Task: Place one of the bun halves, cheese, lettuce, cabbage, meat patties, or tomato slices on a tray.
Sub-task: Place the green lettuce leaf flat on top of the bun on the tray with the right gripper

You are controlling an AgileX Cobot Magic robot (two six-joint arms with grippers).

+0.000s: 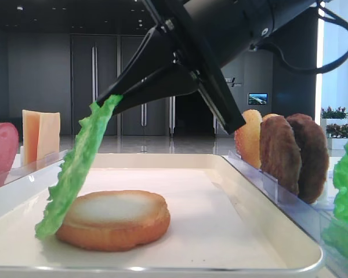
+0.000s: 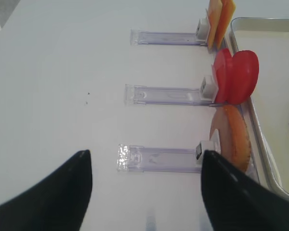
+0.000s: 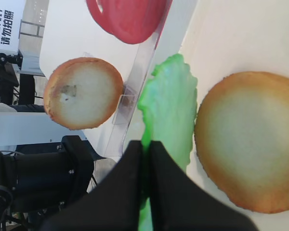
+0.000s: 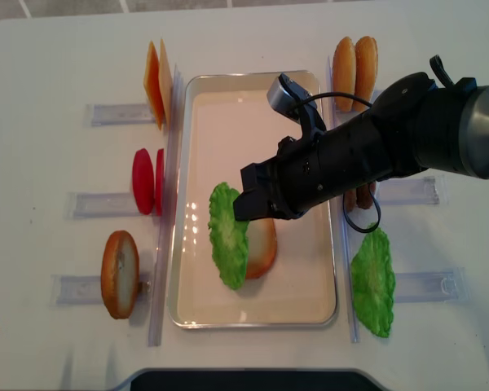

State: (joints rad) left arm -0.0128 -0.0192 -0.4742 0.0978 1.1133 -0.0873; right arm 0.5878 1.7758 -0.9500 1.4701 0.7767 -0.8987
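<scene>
My right gripper (image 3: 147, 144) is shut on the top edge of a bright green lettuce leaf (image 3: 171, 110). The leaf (image 1: 75, 168) hangs slanted from the gripper (image 1: 107, 99), its lower end on the cream tray (image 1: 220, 231) and leaning against a bun half (image 1: 113, 219) that lies pale face up there. From above, the lettuce (image 4: 228, 236) covers the left part of that bun half (image 4: 262, 248) inside the tray (image 4: 253, 322). My left gripper (image 2: 145, 161) stands open over the bare white table left of the tray, holding nothing.
Clear holders flank the tray. On the left stand cheese (image 4: 155, 81), tomato slices (image 4: 147, 181) and a bun half (image 4: 120, 273). On the right are bun halves (image 4: 354, 61), meat patties (image 1: 293, 153) partly hidden by my right arm, and another lettuce leaf (image 4: 373, 281).
</scene>
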